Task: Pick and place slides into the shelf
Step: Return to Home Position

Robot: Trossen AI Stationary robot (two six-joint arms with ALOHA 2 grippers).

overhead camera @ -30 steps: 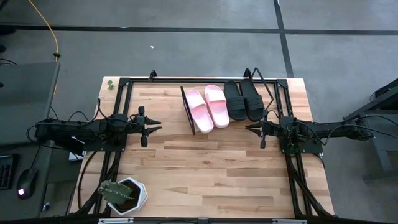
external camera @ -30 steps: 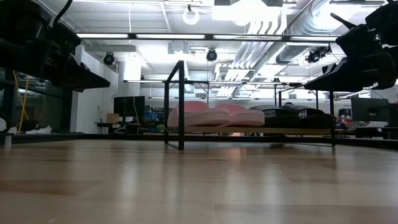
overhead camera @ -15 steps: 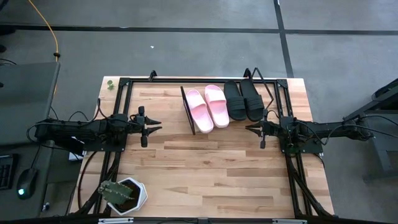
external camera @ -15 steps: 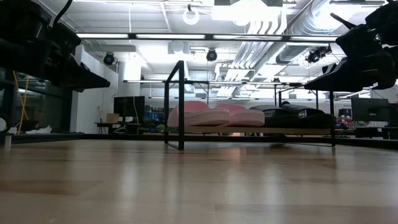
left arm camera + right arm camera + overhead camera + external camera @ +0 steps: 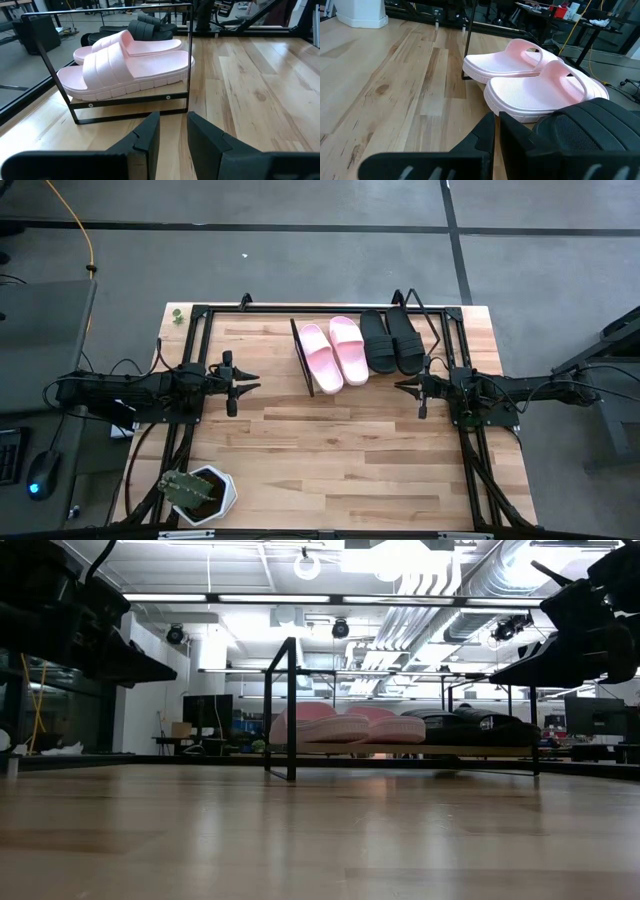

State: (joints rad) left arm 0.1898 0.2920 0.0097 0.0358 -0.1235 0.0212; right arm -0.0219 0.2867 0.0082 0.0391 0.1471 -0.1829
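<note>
All four slides are on the shelf (image 5: pixel 302 358) at the far middle of the desk (image 5: pixel 330 460): the pink pair (image 5: pixel 333 353) on the left, the black pair (image 5: pixel 392 341) on the right, lying side by side and touching. From where things stand, the placing looks finished and the step in hand is parking the arms.

The left gripper (image 5: pixel 243 383) hangs over the left side of the desk, its fingers (image 5: pixel 146 134) a narrow gap apart and holding nothing. The right gripper (image 5: pixel 405 385) hangs over the right side, near the black pair, with its fingers (image 5: pixel 485 127) all but closed and also empty.

As I judge it, any move left only calls for drawing each arm back toward its own side, clear of the shelf's wire frame.

I can read no brand, label or lettering on the slides or the shelf.
</note>
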